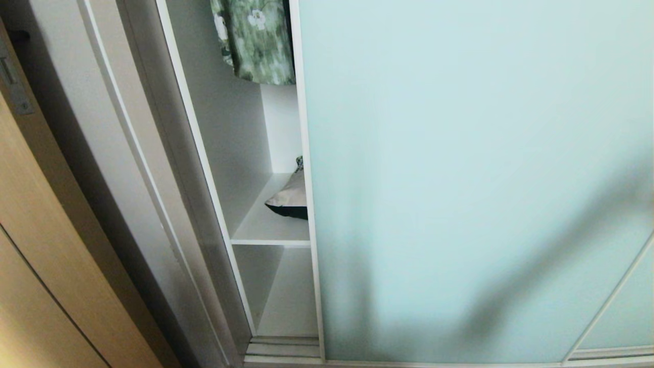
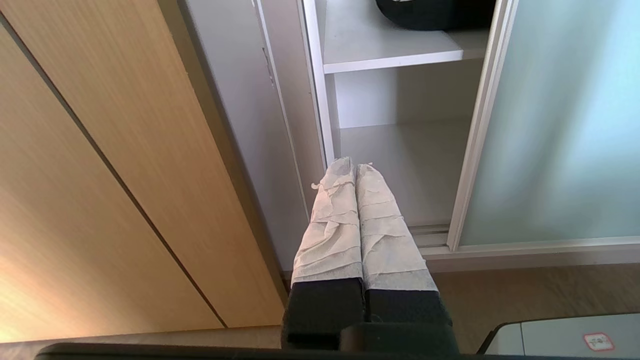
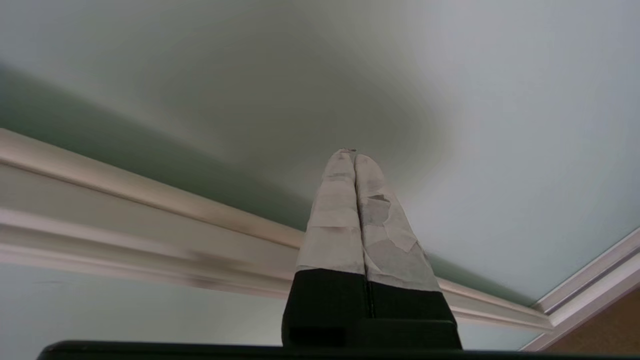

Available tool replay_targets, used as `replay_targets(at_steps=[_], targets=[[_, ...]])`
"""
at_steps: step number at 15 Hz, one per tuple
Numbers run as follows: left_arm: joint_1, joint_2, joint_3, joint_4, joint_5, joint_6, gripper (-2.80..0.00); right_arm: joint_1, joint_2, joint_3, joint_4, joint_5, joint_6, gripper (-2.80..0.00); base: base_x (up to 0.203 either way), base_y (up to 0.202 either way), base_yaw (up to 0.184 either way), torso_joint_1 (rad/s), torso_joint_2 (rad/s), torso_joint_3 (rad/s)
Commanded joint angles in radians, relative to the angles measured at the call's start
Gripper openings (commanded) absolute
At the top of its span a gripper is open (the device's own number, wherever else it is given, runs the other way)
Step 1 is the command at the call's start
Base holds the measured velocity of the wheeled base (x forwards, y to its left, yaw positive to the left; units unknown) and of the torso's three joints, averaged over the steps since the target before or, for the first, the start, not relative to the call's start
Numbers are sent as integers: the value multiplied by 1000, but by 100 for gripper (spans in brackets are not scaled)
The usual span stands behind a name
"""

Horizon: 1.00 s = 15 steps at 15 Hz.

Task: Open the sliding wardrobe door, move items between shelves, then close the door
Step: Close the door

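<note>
Left gripper: nearest to the robot, low by the floor in front of the opening; its taped fingers are pressed together and hold nothing. It looks parked.
Right gripper: pointed at the frosted glass; fingers together, empty. Whether the tips touch the glass, I cannot tell. It does not show in the head view; only a dark shadow lies on the lower right of the glass.
Sliding wardrobe door: pale aqua panel, open only a narrow gap at its left side. Its thin silver frame edge stands between the gap and the glass.
Step in hand: my judgement is that the door must be pushed further to the left to close the remaining gap.
How to do it well: smooth glass gives little grip, so shut fingers should better press against the frame edge than slide on the pane. Push along the track, steady, not into the glass.
Upper shelf: white board inside the gap.
Folded items: beige and black stack on that shelf, half hidden behind the door.
Lower shelf: below it.
Green floral garment: hanging above, farthest back.
</note>
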Motion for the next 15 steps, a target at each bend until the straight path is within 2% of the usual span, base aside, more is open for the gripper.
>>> replay_targets(at_steps=[1, 11, 15], targets=[[0, 1, 0, 0, 0, 1, -280, 20, 17, 4, 1, 3, 3, -280, 0, 0, 0, 0, 0, 0], [0, 1, 0, 0, 0, 1, -280, 75, -6, 20, 0, 2, 3, -280, 0, 0, 0, 0, 0, 0], [0, 1, 0, 0, 0, 1, -280, 94, -58, 98, -3, 4, 2, -280, 0, 0, 0, 0, 0, 0]])
